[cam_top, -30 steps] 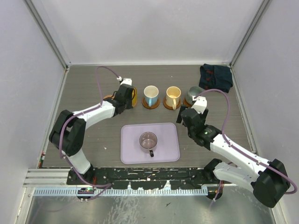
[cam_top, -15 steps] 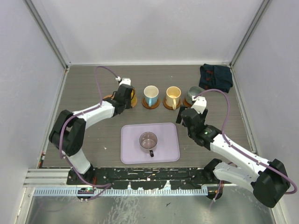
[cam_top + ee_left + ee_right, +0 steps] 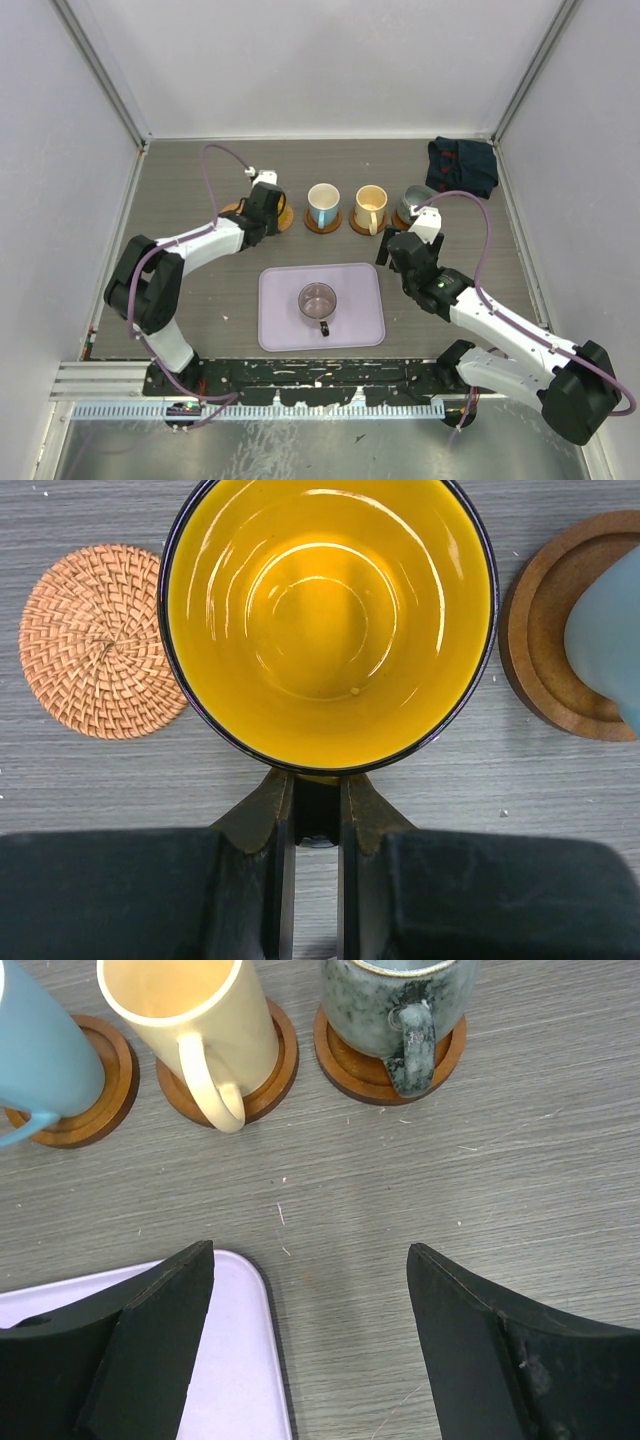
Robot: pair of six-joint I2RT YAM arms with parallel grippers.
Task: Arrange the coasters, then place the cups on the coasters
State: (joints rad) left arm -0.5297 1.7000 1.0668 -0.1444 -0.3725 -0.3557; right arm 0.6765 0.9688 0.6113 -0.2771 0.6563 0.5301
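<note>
Left wrist — left gripper (image 3: 314, 802), gripping orange cup (image 3: 325, 630)

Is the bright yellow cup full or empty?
Empty. The left wrist view looks into the bright yellow cup and shows only its bare bottom.

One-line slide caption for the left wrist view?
Left gripper pinching the yellow mug by its handle, between a bare woven coaster and a blue cup on its wooden coaster.

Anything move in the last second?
The left gripper, shut on the handle of the orange-yellow cup, edged slightly left with it. The right gripper stayed open and still; the blue cup, cream cup, grey-green cup and the translucent cup on the lilac tray did not move.
</note>
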